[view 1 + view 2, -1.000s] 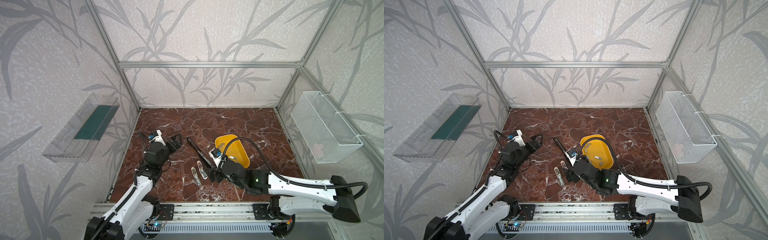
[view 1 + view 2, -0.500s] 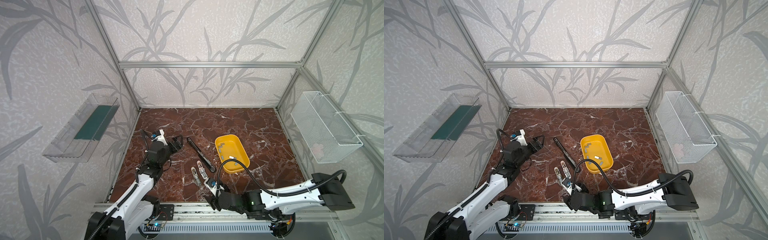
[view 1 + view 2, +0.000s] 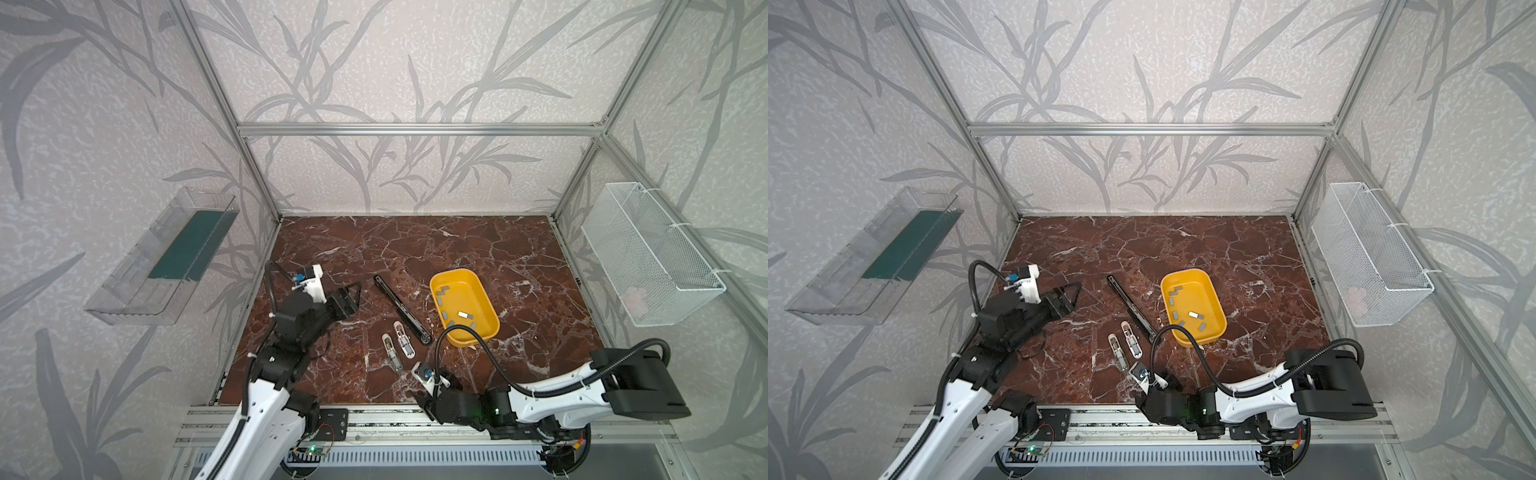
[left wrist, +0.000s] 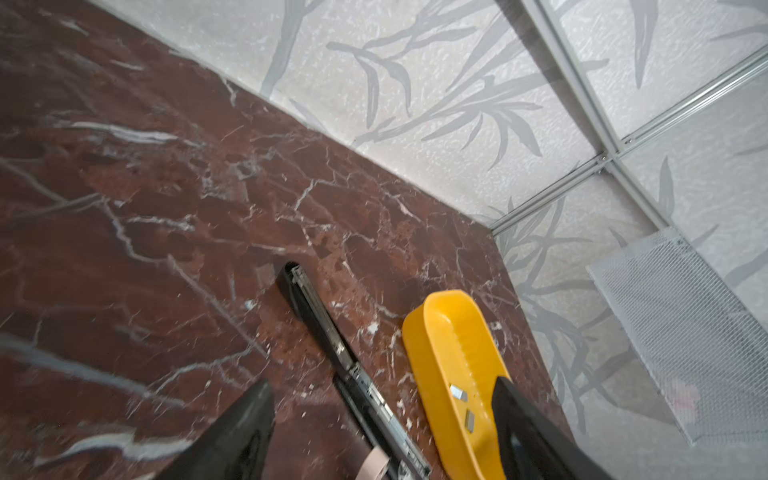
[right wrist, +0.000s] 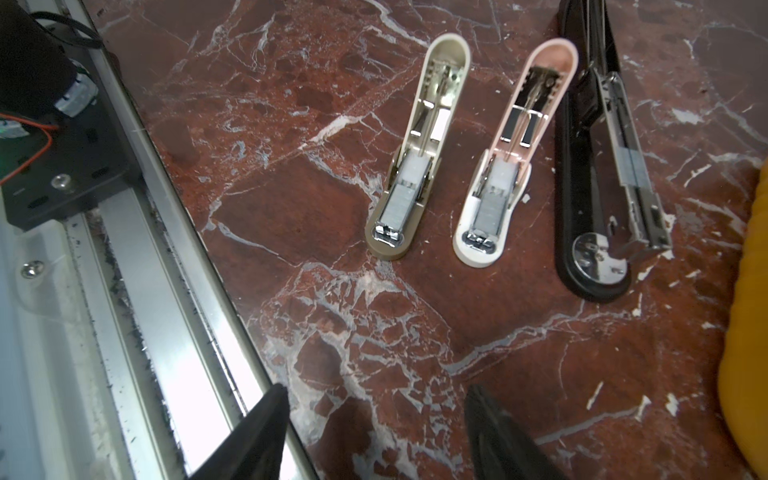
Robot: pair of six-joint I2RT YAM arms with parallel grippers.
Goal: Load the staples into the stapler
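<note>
Staples (image 3: pixel 464 314): loose in yellow tray (image 3: pixel 453 273), beside staplers (image 5: pixel 511 166) laid open for loading.
Left tool (image 3: pixel 351 295): wide, empty, aimed toward them.
Right tool (image 5: pixel 376 392): parted, empty, low at table (image 3: pixel 415 249) front edge.

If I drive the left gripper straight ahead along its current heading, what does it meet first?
Probably the far table top or the wall, beyond the long black stapler, lying opened flat on the table ahead of the left gripper. The gripper is high over the table, so it should pass well above the stapler.
</note>
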